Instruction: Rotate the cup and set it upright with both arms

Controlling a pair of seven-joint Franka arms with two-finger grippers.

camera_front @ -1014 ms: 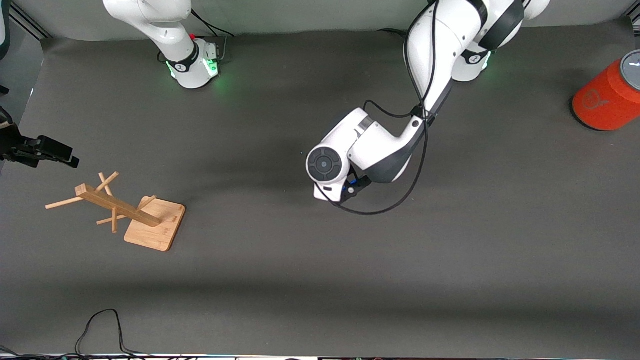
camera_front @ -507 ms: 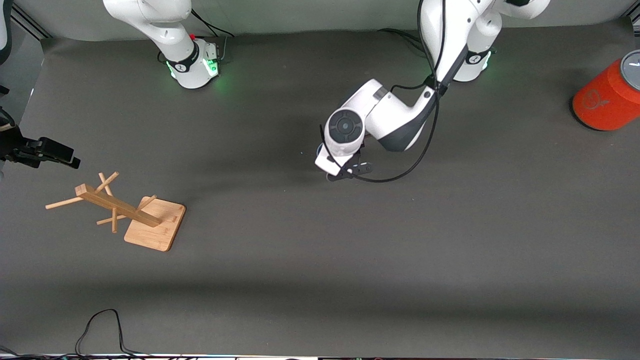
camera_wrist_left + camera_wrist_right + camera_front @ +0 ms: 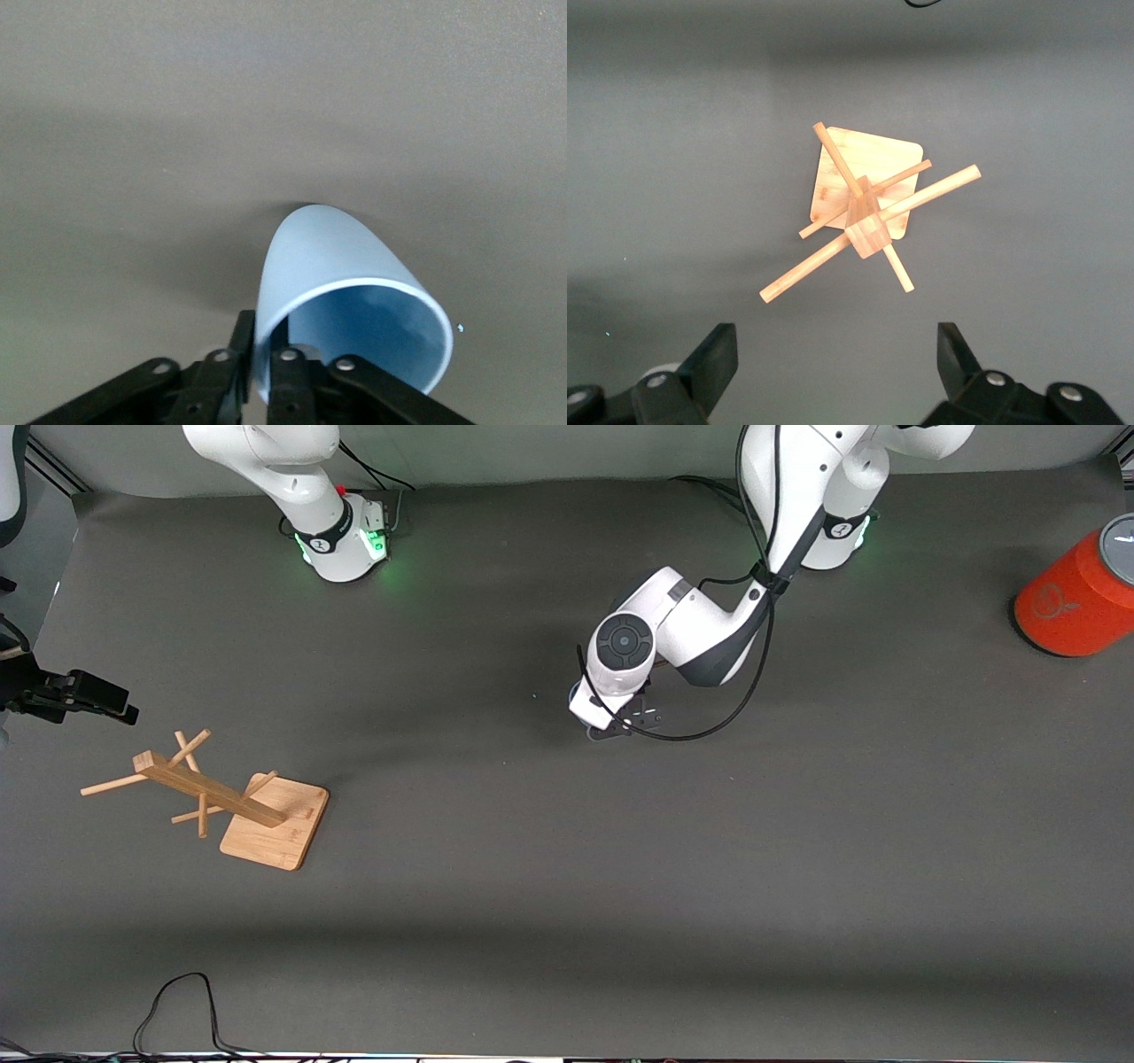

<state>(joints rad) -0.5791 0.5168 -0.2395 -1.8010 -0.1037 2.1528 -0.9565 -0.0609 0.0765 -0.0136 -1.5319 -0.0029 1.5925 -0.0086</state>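
The pale-blue cup (image 3: pixel 341 283) hangs tilted over the dark table mat (image 3: pixel 177 133), its open mouth toward the left wrist camera. My left gripper (image 3: pixel 263 335) is shut on the cup's rim wall, one finger (image 3: pixel 242 332) outside and the other inside. In the front view the left wrist (image 3: pixel 620 651) covers nearly all of the cup over the middle of the table. My right gripper (image 3: pixel 837 354) is open and empty. It hovers at the right arm's end of the table (image 3: pixel 124 713), over the wooden rack.
A wooden peg rack (image 3: pixel 221 802) on a square base stands toward the right arm's end and also shows in the right wrist view (image 3: pixel 864 208). A large orange cylinder (image 3: pixel 1072 598) stands at the left arm's end. A black cable (image 3: pixel 177 1001) lies by the front edge.
My left arm has carried the cup away from the front camera, toward its own base, and its wrist has turned. My right arm has barely moved.
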